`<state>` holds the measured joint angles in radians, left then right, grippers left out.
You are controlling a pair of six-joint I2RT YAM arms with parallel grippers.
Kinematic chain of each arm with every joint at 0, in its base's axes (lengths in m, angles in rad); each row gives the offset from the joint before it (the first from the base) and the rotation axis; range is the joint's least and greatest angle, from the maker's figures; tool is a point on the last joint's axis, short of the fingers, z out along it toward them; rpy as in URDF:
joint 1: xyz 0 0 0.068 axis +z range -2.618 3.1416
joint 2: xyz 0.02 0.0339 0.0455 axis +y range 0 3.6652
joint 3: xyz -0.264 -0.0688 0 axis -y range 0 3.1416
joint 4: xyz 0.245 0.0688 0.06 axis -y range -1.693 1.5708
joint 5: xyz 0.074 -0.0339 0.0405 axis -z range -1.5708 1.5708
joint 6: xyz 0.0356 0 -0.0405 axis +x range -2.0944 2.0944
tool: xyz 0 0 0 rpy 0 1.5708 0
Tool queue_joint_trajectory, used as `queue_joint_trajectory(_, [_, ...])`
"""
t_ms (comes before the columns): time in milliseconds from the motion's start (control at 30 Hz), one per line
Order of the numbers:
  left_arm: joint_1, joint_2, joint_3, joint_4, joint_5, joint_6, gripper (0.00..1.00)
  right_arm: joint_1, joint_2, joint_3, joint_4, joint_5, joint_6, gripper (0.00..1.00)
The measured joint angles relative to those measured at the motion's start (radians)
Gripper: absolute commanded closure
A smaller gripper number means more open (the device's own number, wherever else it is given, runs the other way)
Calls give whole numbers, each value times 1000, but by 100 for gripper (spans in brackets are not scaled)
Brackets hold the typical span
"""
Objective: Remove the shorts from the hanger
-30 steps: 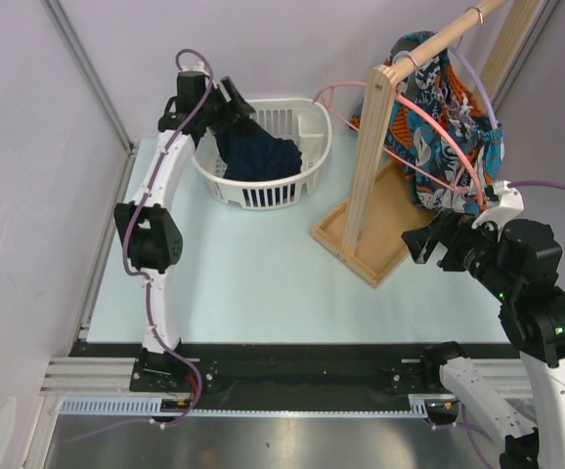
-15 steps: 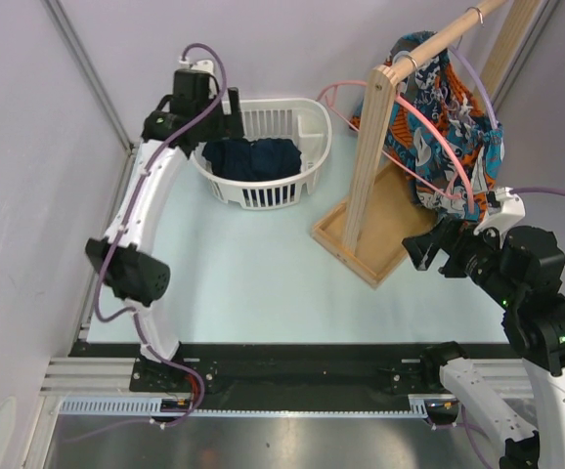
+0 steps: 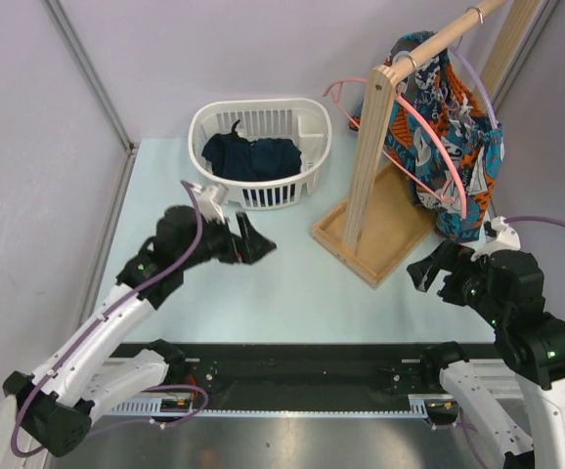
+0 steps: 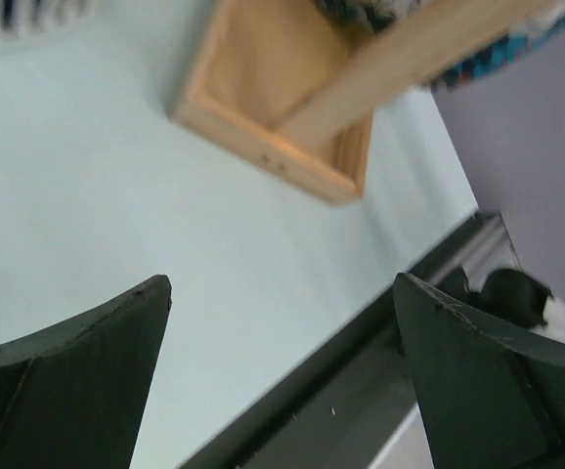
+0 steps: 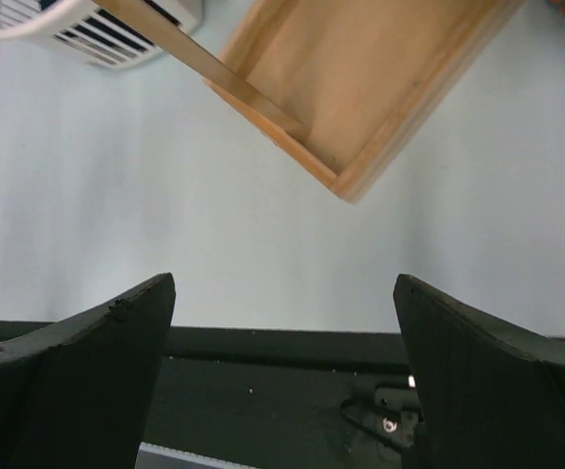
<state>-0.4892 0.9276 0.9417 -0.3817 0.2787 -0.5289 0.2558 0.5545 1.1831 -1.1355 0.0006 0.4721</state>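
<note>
The colourful printed shorts (image 3: pixel 456 147) hang from the wooden rail (image 3: pixel 439 39) at the back right, draped over a thin lavender hanger (image 3: pixel 480 90). A pink hanger (image 3: pixel 427 147) lies across their front. My right gripper (image 3: pixel 429 272) is open and empty, below and in front of the shorts and apart from them. My left gripper (image 3: pixel 258 239) is open over the table's middle, pointing right toward the rack, with nothing in it. In the wrist views both the left gripper (image 4: pixel 282 281) and the right gripper (image 5: pixel 284 279) show wide-apart fingers over bare table.
A white basket (image 3: pixel 307 147) at the back holds a dark navy garment (image 3: pixel 253 156). The rack's wooden post (image 3: pixel 366 166) stands in a shallow wooden base tray (image 3: pixel 361 244) between the arms. Pale lavender walls close both sides.
My left arm has swung from the basket down to the table's middle, its gripper now open, and the navy garment lies in the basket. My right gripper drew back slightly toward the near edge.
</note>
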Motion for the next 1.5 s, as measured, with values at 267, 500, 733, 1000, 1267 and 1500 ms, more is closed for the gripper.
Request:
queue_joint_trajectory(267, [-273, -146, -298, 68, 10, -164, 1, 0, -17, -206, -2, 60, 123, 0])
queue_joint_trajectory(500, [-455, -250, -377, 101, -41, -255, 0, -54, 60, -275, 77, 129, 187, 0])
queue_joint_trajectory(733, [-494, -376, -443, 77, -71, -293, 0, -520, 147, -317, 214, -103, 165, 0])
queue_joint_trajectory(1000, [-497, -488, -446, 28, -73, -293, 0, -837, 246, -329, 358, -349, 169, 0])
queue_joint_trajectory(1267, [-497, -584, -442, -87, -72, -277, 0, -991, 226, -241, 439, -475, 234, 0])
queue_joint_trajectory(1500, [-497, -557, -371, -159, -67, -228, 0, -1017, 198, -166, 705, -521, 392, 0])
